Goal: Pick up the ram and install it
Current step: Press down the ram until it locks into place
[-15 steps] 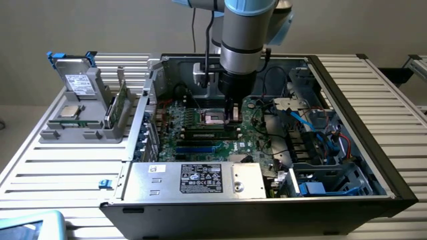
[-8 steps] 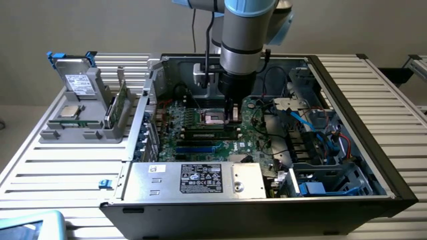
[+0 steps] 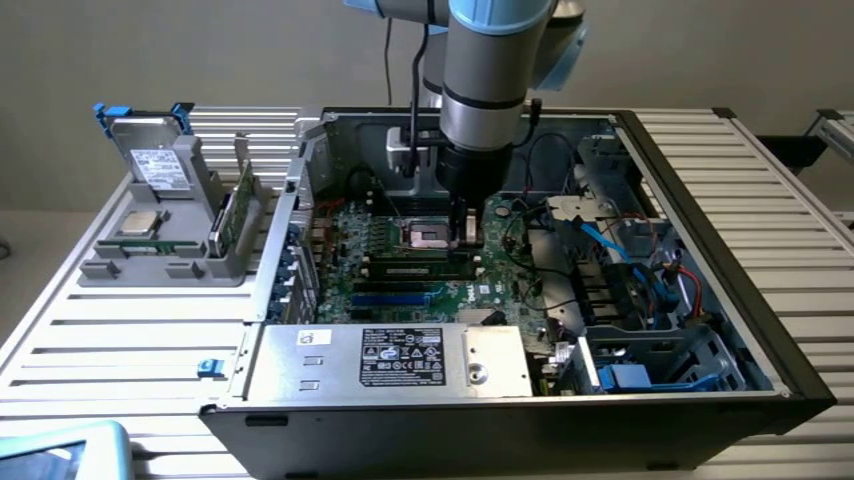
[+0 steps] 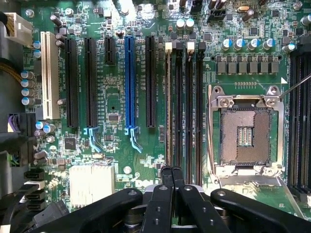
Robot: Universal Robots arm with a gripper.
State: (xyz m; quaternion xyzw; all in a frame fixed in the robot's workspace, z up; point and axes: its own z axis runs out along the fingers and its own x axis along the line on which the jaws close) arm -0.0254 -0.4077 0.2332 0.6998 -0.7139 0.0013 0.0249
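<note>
The ram [image 3: 232,218], a slim green stick, stands on edge in the grey holder [image 3: 160,268] outside the open computer case, at the exterior view's left. My gripper [image 3: 465,236] hangs inside the case over the motherboard [image 3: 400,285], next to the empty processor socket [image 3: 430,237]. It is far from the holder. In the wrist view my gripper [image 4: 172,171] is shut, fingertips pressed together with nothing between them, at one end of the black memory slots [image 4: 184,107]. The slot nearest the blue one shows a thin pale edge [image 4: 168,107]; I cannot tell whether a stick sits in it.
The holder also carries a grey drive [image 3: 160,165] and a square silver processor [image 3: 140,222]. Case walls, the power supply [image 3: 400,362] in front, and loose cables [image 3: 627,255] at the exterior view's right ring the motherboard. Expansion slots [image 4: 130,82] lie beside the memory slots.
</note>
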